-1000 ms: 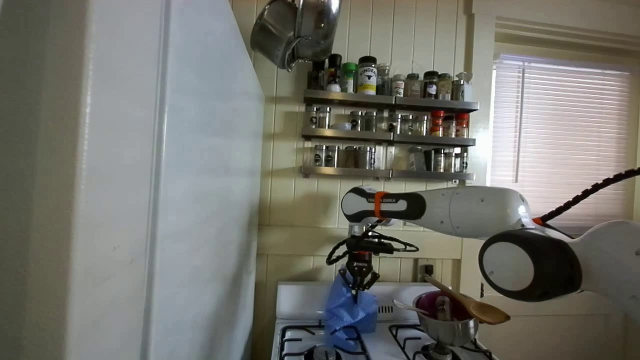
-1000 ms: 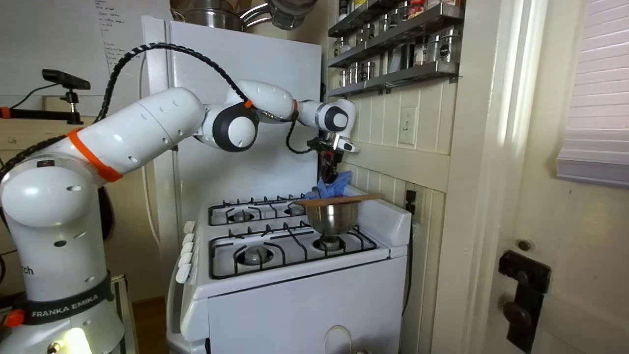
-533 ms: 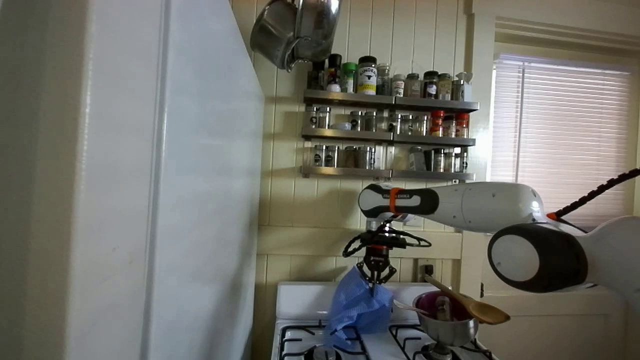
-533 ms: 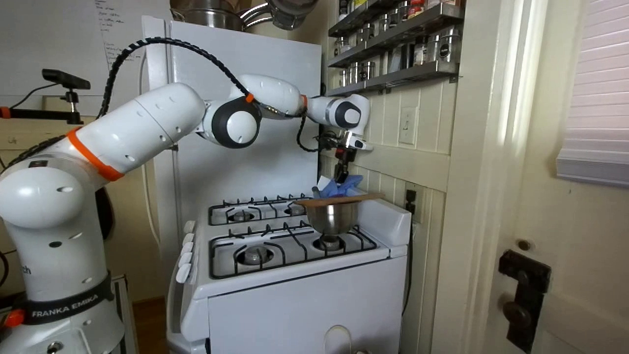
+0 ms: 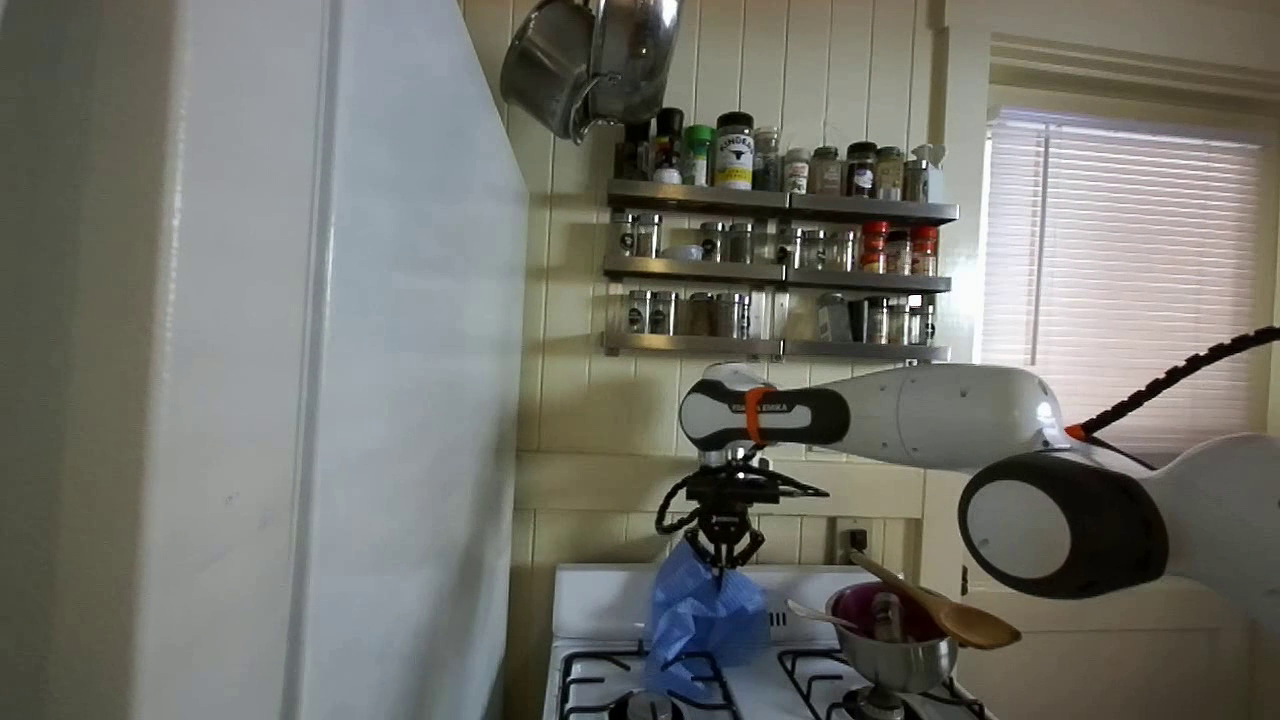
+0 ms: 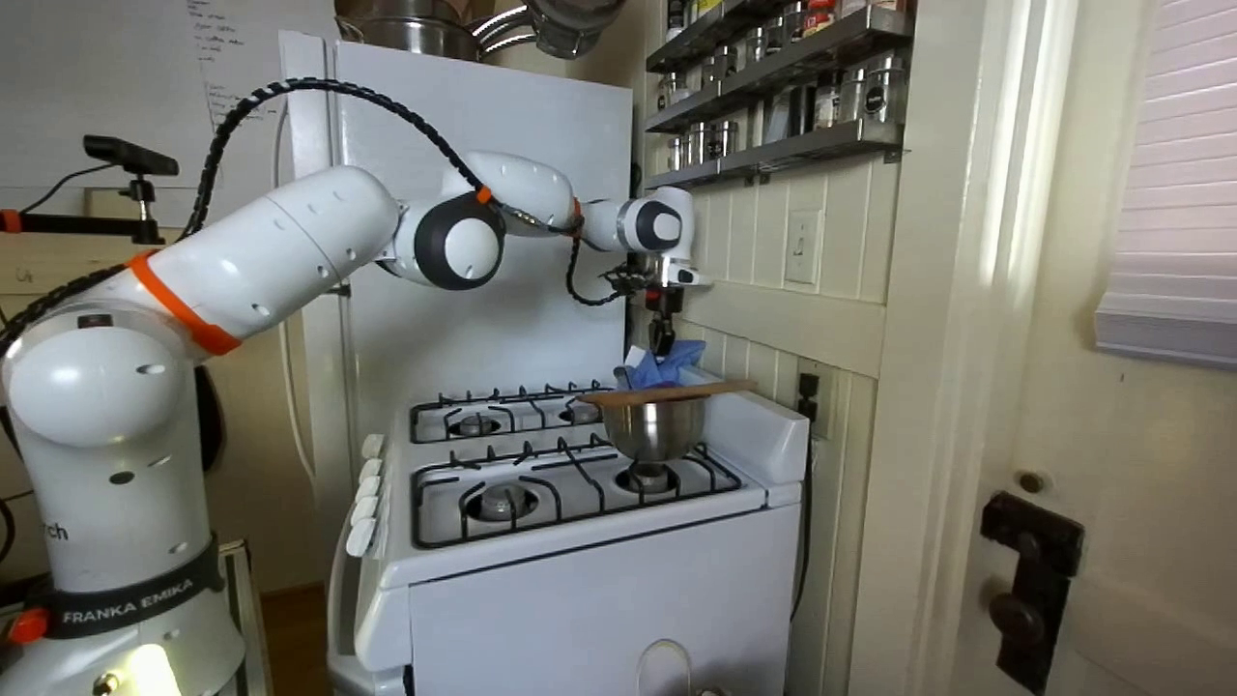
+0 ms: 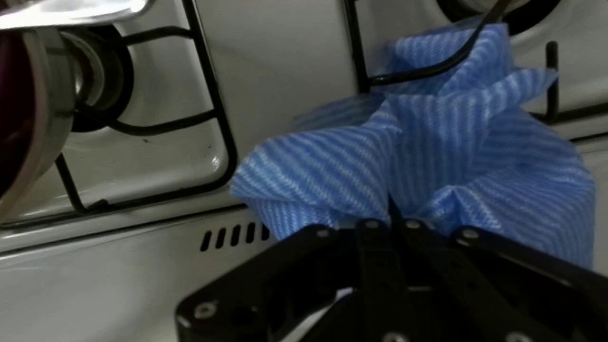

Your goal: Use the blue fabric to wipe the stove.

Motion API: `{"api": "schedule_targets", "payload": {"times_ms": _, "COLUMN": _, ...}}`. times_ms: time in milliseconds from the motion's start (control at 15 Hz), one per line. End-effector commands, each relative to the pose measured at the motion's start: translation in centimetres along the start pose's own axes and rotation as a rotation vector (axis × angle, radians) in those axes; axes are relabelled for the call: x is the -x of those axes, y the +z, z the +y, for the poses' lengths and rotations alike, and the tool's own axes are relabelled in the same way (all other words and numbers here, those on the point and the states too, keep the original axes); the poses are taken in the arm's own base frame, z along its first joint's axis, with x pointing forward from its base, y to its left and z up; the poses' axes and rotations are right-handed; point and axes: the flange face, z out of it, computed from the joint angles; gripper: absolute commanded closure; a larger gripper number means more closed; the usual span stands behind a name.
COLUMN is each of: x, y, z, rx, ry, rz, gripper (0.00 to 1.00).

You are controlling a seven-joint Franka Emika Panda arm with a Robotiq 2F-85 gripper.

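Blue striped cloth (image 7: 427,137) is right below the gripper (image 5: 719,576), jaws pinched together on a fold of it with basically no gap. It hangs from there and fans out, the long way running down onto the rear of the stove (image 6: 599,585). The far end is what I'd watch: in the wrist view a prong of the burner grate (image 7: 427,72) crosses over the fabric, so part of it looks tucked under. My guess is a straight sideways drag would snag or tug the grate, so I'd lift a touch first. Can't tell if it's pressing on anything.

Going outward: the backguard (image 5: 600,605) is just behind, so not much room that way. On the neighbouring grate (image 7: 218,115) sits a steel mixing bowl (image 5: 893,663), with a wooden spoon (image 5: 968,622) laid across it and a metal utensil handle (image 5: 820,614) poking out toward the cloth. Swing that way and imo you'd clip it. Fridge (image 5: 430,350) walls off the opposite side.
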Motion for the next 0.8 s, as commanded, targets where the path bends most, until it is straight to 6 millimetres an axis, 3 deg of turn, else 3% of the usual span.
{"api": "schedule_targets", "payload": {"times_ms": 0, "x": 2.3, "y": 0.2, "z": -4.7, "rx": 0.1, "ry": -0.059, "rz": 0.138, "gripper": 1.0}}
{"api": "schedule_targets", "payload": {"times_ms": 400, "x": 4.9, "y": -0.7, "z": -9.9, "rx": 0.144, "ry": -0.194, "rz": 0.326, "gripper": 1.0}}
{"api": "schedule_targets", "payload": {"times_ms": 733, "x": 5.2, "y": -2.3, "z": -11.4, "rx": 0.047, "ry": -0.322, "rz": 0.368, "gripper": 1.0}}
